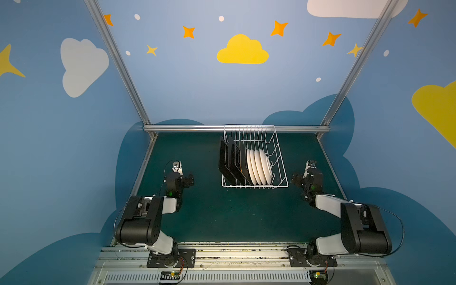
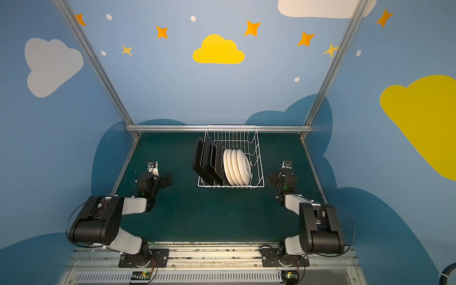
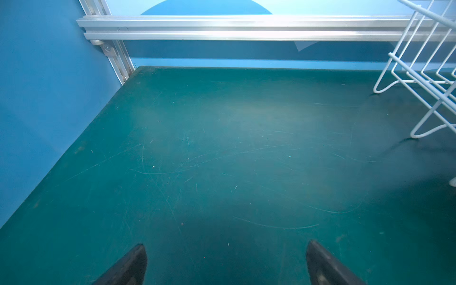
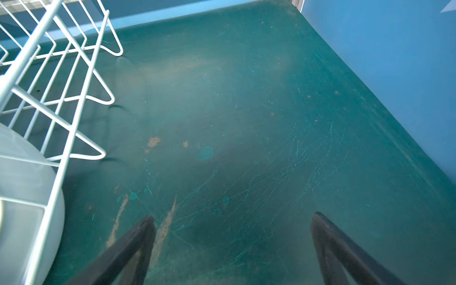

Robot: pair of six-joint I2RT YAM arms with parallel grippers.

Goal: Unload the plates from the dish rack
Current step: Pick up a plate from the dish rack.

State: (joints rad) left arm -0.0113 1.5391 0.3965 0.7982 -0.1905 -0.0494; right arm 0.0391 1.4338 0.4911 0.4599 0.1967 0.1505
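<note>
The white wire dish rack (image 1: 280, 158) (image 2: 258, 160) stands at the back middle of the green table. Several black-backed square plates (image 1: 229, 162) (image 2: 207, 161) stand on edge in its left part. Several round white plates (image 1: 260, 167) (image 2: 237, 167) stand beside them to the right. My left gripper (image 1: 190, 180) (image 3: 225, 244) is open over bare table, left of the rack, holding nothing. My right gripper (image 1: 296, 179) (image 4: 233, 216) is open too, right of the rack, also holding nothing. The right wrist view shows the rack's wall (image 4: 49, 81) and one white plate (image 4: 24, 185) behind it.
An aluminium rail (image 1: 237, 128) runs along the table's back edge, just behind the rack. Blue walls close in both sides. The rack's corner (image 3: 419, 74) shows at the edge of the left wrist view. Green table (image 1: 222, 212) lies between the arms and the rack.
</note>
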